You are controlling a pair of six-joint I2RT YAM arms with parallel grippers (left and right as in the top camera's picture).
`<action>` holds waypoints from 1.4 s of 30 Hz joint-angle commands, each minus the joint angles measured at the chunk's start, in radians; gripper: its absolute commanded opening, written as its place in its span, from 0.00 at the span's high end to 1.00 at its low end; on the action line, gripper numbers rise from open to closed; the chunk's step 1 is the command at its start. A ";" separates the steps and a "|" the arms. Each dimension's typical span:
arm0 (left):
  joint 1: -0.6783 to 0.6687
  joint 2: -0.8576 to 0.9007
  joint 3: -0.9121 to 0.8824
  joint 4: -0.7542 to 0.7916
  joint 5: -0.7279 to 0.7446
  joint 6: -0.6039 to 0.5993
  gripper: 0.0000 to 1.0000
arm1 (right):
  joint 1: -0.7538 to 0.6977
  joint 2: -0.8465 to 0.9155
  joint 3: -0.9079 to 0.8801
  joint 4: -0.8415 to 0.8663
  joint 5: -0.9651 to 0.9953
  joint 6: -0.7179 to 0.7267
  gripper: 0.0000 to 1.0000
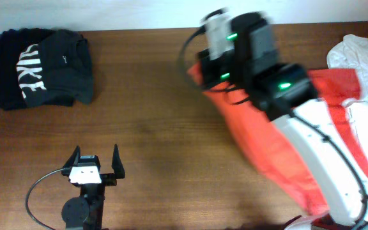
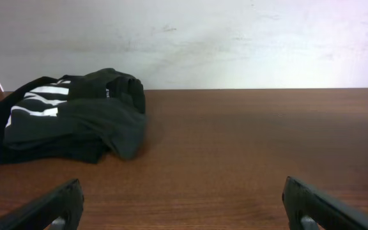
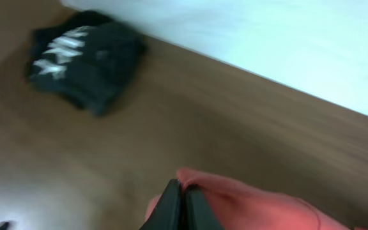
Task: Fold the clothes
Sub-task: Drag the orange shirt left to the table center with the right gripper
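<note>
We saw 2 claws: right claw [image 3: 183,199] clamped on 1 red shirt [image 1: 264,144], left claw [image 1: 96,155] spread wide & empty, plus 1 dark pile [image 1: 43,67], 1 white top [image 1: 365,61].

Table [image 1: 158,121] ctr open, dark clothes pile [image 1: 43,67] blocks far-L corner, red garment [image 1: 257,140] fills R side

Brown wood-grain table [image 1: 152,121], with a pale wall along its far edge. Far-left corner: dark garment [image 1: 50,64] lying in a folded heap, white block lettering on top, and a blue layer showing at its left edge. Right side: red garment [image 1: 267,153] spread diagonally from the far middle toward the near edge, blurred. Far-right corner: white garment [image 1: 363,61], crumpled, touching the red one; the boundary between them is unclear.
</note>
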 commanded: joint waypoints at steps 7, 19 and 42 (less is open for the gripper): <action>0.004 -0.004 -0.004 -0.003 0.003 -0.010 0.01 | 0.185 0.065 0.105 -0.109 0.073 0.018 0.07; 0.004 -0.004 -0.004 -0.003 0.003 -0.010 0.01 | -0.471 0.262 0.177 -0.298 0.231 0.177 0.01; 0.004 -0.004 -0.004 -0.003 0.003 -0.010 0.01 | -0.537 0.823 0.190 0.019 -0.002 0.188 0.96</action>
